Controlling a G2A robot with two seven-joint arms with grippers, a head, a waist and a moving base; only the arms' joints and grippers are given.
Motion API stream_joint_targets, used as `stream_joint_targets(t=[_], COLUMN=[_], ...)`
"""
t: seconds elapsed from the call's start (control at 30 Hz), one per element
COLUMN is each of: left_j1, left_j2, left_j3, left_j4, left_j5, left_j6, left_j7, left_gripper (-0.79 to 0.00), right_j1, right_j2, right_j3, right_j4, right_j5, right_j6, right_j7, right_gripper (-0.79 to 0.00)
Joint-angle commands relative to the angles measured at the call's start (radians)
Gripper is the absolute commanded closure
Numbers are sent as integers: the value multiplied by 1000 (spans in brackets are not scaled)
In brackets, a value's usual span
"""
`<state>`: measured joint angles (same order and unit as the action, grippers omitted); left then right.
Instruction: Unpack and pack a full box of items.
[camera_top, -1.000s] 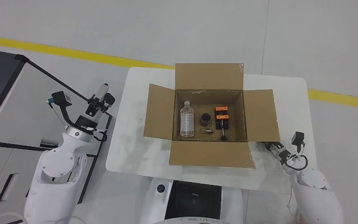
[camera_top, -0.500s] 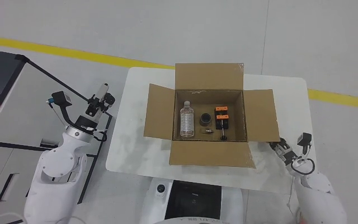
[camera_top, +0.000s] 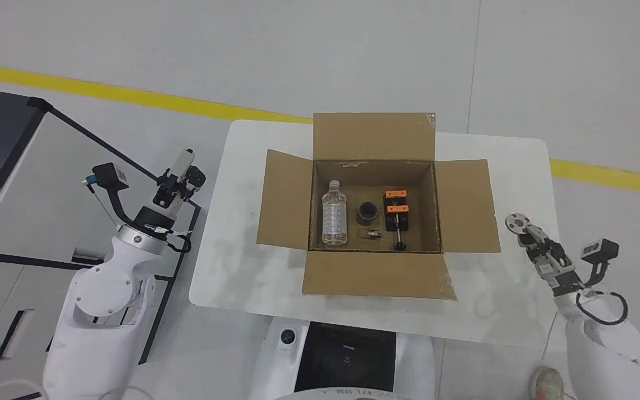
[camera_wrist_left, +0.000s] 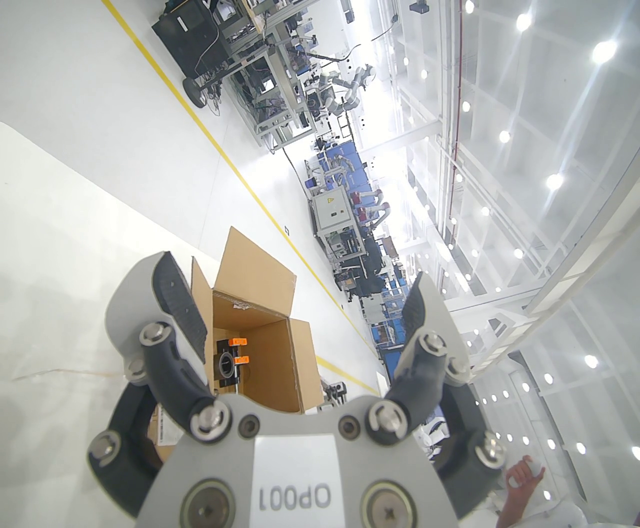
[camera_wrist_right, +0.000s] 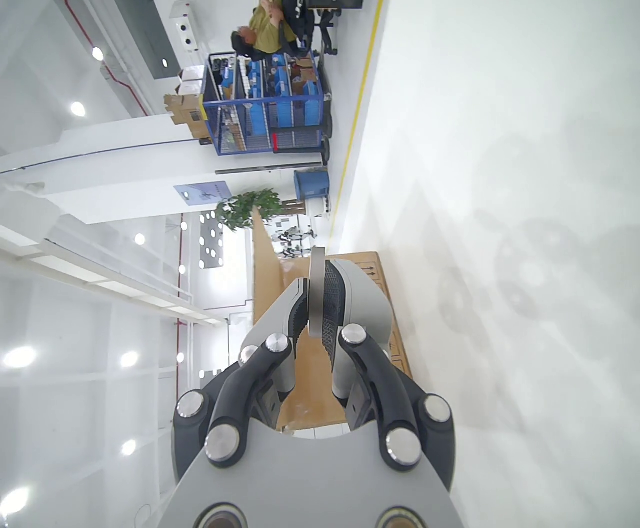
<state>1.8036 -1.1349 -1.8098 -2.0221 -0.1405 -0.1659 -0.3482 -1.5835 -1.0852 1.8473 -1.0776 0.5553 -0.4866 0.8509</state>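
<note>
Box (camera_top: 470, 205): brown corrugated cardboard, roughly mid-table on the white table (camera_top: 250, 160), open side up, all four flaps folded outward. It also shows in the left wrist view (camera_wrist_left: 265, 340) and as a brown wall behind the fingers in the right wrist view (camera_wrist_right: 262, 280).

Contents, top view:
- clear bottle (camera_top: 334, 212) lying on its side at the left of the floor
- dark round part (camera_top: 368, 211) just beside it
- black part with two orange ends (camera_top: 397, 203) toward the right wall, also seen in the left wrist view (camera_wrist_left: 227, 357)
- two small dark bits near the front wall, too small to identify

Orientation: the bottle's long axis runs from the near wall to the far wall, cap at the far end.

Hard to make out: the box's near wall cuts off the front strip of the floor.

Right gripper (camera_top: 522, 226) (camera_wrist_right: 315, 280): above the table's right edge, beside the right flap and apart from it. Jaws pinched nearly closed on a thin flat grey piece (camera_wrist_right: 316, 300), seen edge-on; its outline is unclear.

Left gripper (camera_top: 186, 160) (camera_wrist_left: 295, 290): off the table's left side, well apart from the box. Jaws spread wide, nothing between them.
</note>
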Motion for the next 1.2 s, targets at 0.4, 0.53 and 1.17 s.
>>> stream_joint_targets(t=[0.4, 0.53, 1.17], left_j1=[0, 0, 0], left_j2=[0, 0, 0], left_j3=[0, 0, 0], left_j4=[0, 0, 0], left_j5=[0, 0, 0], left_j6=[0, 0, 0], left_j7=[0, 0, 0], left_gripper=[-785, -785, -785], right_j1=[-172, -164, -14], right_j2=[4, -3, -35], right_j3=[60, -27, -455], right_j4=[-525, -654, -596], right_j5=[82, 13, -724], right_j6=[73, 106, 82], right_j7=[81, 46, -252], right_gripper=[0, 0, 0])
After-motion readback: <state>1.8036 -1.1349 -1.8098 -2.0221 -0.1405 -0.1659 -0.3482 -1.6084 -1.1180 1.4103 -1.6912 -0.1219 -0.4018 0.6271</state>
